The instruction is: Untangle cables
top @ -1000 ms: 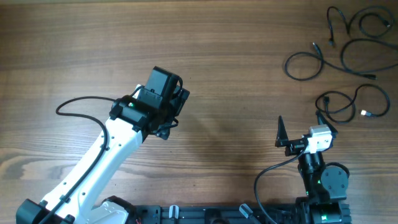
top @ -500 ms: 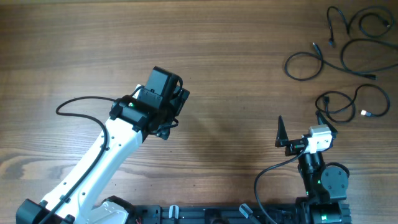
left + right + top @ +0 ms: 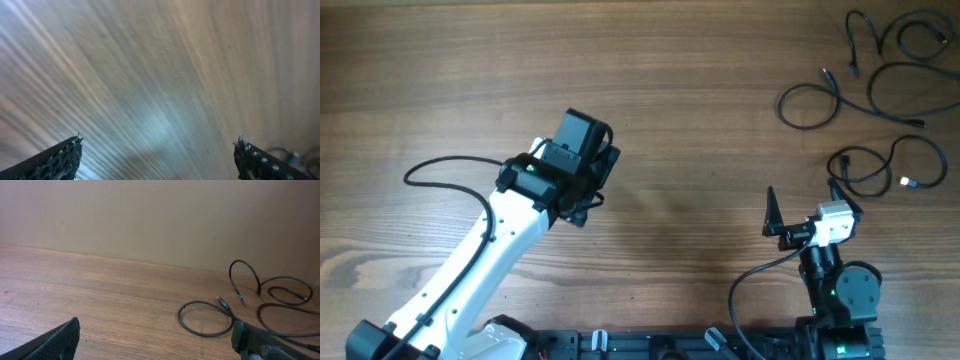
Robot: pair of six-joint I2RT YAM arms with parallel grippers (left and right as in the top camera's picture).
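Overhead, table [image 3: 700,60]: brown wood, both arms mounted at its near edge.
Left arm [image 3: 490,250]: white, reaching over mid-table; left gripper [image 3: 159,141] spread wide, holding nothing.
Right gripper [image 3: 156,326]: fingers parted wide, empty, at the near right.
Cables [image 3: 868,95]: thin black loops at the far right, none held.

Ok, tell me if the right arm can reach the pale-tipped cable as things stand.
Probably yes: the open right gripper sits close beside the pale-tipped cable, with only bare table between.
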